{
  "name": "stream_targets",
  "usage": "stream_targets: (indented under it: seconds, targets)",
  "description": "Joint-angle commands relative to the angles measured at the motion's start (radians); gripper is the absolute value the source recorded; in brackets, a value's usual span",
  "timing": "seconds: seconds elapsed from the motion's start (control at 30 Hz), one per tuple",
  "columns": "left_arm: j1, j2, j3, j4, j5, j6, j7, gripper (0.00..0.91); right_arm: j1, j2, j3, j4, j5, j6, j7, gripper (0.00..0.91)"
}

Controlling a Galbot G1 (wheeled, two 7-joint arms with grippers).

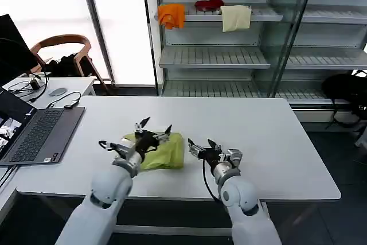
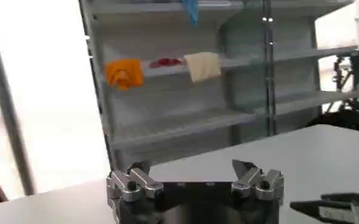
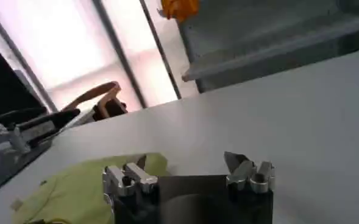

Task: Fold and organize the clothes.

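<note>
White table (image 1: pixel 275 142) under both claws. Shelf rack (image 1: pixel 229 55) well beyond them, orange cloth (image 1: pixel 171 15), red cloth (image 1: pixel 209 4), cream cloth (image 1: pixel 235 18) hanging there. Laptop (image 1: pixel 37 133) well off left claw's outer side. Yellow-green T-shirt (image 1: pixel 166 153) folded, on table beneath left claw (image 1: pixel 153 128), just beside right claw (image 1: pixel 202 146). Both claws spread open, holding nothing.

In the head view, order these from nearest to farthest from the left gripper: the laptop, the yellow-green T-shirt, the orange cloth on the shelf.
From the left gripper, open above the table:
1. Yellow-green T-shirt: directly under and beside it, near the table's front edge.
2. Laptop: on the robot's left, at the table's edge.
3. Orange cloth: far behind, hanging on the shelf.
</note>
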Motion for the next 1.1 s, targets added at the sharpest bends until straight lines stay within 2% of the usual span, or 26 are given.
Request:
stream_targets:
  seconds: [0.03, 0.23, 0.27, 0.3, 0.33, 0.37, 0.4, 1.1]
  targets:
    - [0.127, 0.058, -0.21, -0.094, -0.046, -0.023, 0.026, 0.907, 0.039, 0.009, -0.125, -0.087, 0.175, -0.011, 0.099, 0.907]
    - [0.139, 0.044, -0.213, -0.09, -0.048, -0.027, 0.026, 0.907, 0.038, 0.014, -0.139, -0.098, 0.179, -0.011, 0.094, 0.887]
    - [0.141, 0.045, -0.215, -0.09, -0.048, -0.027, 0.025, 0.907, 0.038, 0.014, -0.14, -0.097, 0.181, -0.011, 0.095, 0.746]
    - [0.144, 0.044, -0.217, -0.091, -0.049, -0.027, 0.025, 0.907, 0.038, 0.013, -0.14, -0.097, 0.181, -0.011, 0.092, 0.564]
    - [0.147, 0.043, -0.218, -0.091, -0.05, -0.028, 0.025, 0.907, 0.038, 0.012, -0.141, -0.097, 0.18, -0.011, 0.091, 0.252]
    - [0.149, 0.043, -0.22, -0.092, -0.052, -0.028, 0.025, 0.907, 0.038, 0.012, -0.143, -0.097, 0.181, -0.011, 0.092, 0.06]
    - [0.151, 0.041, -0.221, -0.094, -0.056, -0.029, 0.024, 0.907, 0.038, 0.013, -0.144, -0.097, 0.181, -0.011, 0.089, 0.0]
    - [0.175, 0.028, -0.252, -0.085, -0.058, -0.058, 0.02, 0.907, 0.056, 0.048, -0.12, -0.074, 0.167, -0.007, 0.09, 0.0]
